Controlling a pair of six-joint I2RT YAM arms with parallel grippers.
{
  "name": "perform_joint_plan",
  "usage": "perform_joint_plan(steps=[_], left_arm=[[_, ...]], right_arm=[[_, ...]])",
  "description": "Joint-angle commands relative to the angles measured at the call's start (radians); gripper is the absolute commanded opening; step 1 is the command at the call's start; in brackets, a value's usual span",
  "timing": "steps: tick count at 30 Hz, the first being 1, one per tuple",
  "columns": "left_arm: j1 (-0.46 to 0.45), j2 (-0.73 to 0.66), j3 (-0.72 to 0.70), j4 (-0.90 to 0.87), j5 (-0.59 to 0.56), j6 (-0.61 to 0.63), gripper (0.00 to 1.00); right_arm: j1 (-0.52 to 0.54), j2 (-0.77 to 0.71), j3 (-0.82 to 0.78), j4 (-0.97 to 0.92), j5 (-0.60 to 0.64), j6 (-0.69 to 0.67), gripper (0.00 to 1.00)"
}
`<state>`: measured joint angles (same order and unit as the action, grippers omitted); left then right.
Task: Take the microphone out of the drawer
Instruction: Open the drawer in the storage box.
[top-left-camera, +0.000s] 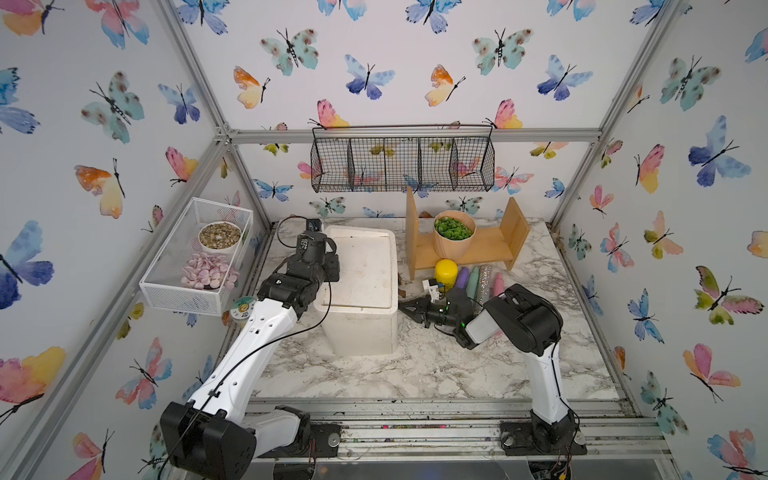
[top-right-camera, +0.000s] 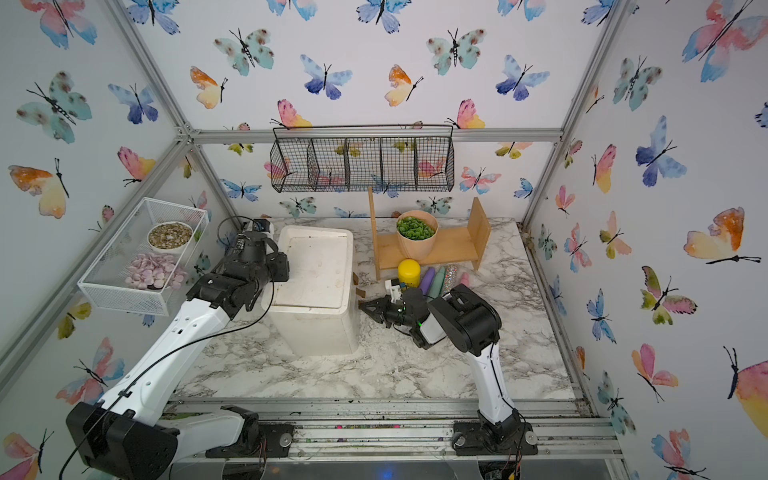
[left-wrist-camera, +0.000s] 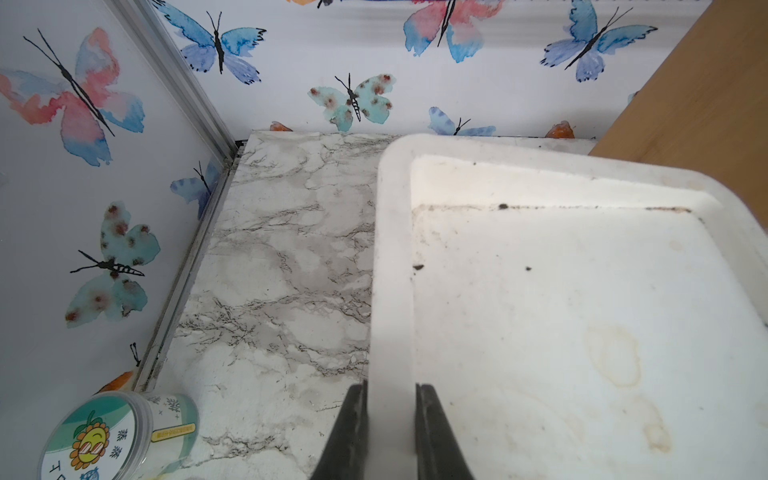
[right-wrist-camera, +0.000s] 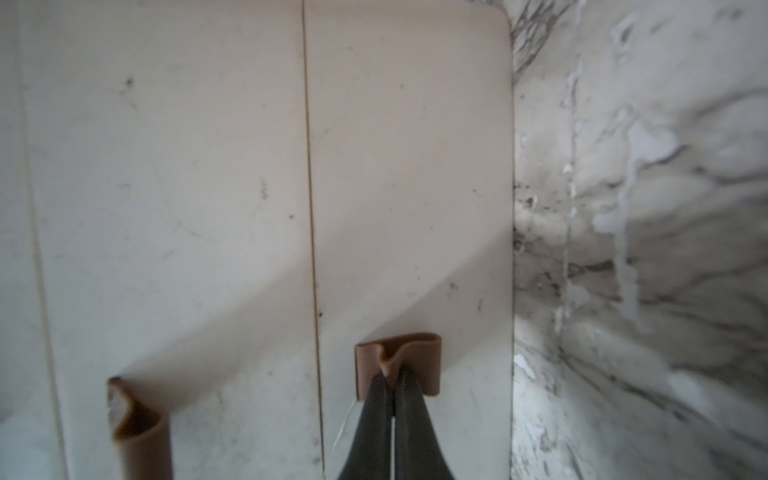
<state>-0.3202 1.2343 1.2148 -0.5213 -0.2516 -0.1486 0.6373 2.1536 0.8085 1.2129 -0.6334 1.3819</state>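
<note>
Brown pull tab (right-wrist-camera: 415, 353) on the lower drawer (right-wrist-camera: 407, 166) is pinched tight in the right gripper (right-wrist-camera: 392, 380), jaws nearly touching. Meanwhile the left gripper (left-wrist-camera: 390, 388) is clamped over the top rim of the white drawer unit (top-left-camera: 365, 270) on the marble tabletop (top-left-camera: 436, 365). Drawers look closed, so can't tell where the microphone sits tbh.

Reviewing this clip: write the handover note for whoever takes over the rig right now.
Left gripper: shut on the rim of the white drawer unit, bracing it.
Right gripper: shut on a brown drawer handle on the unit's side.
Microphone: not visible; no drawer looks open.
Done: unit braced, handle gripped.
To do: pull that drawer open, find the microphone, lift it out.
</note>
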Motion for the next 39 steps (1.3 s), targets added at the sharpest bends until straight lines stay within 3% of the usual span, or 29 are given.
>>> perform_joint_plan(steps=[1, 21, 39], left_arm=[[-0.008, 0.047, -0.037, -0.025, 0.000, 0.024, 0.00], [-0.008, 0.025, -0.052, -0.025, -0.015, 0.024, 0.00], [-0.008, 0.012, -0.052, -0.031, -0.063, 0.035, 0.00]], right_arm=[[0.010, -0.061, -0.016, -0.126, 0.101, -0.088, 0.02], [-0.003, -0.251, -0.117, -0.409, 0.308, -0.212, 0.02], [-0.052, -0.382, -0.173, -0.582, 0.325, -0.314, 0.02]])
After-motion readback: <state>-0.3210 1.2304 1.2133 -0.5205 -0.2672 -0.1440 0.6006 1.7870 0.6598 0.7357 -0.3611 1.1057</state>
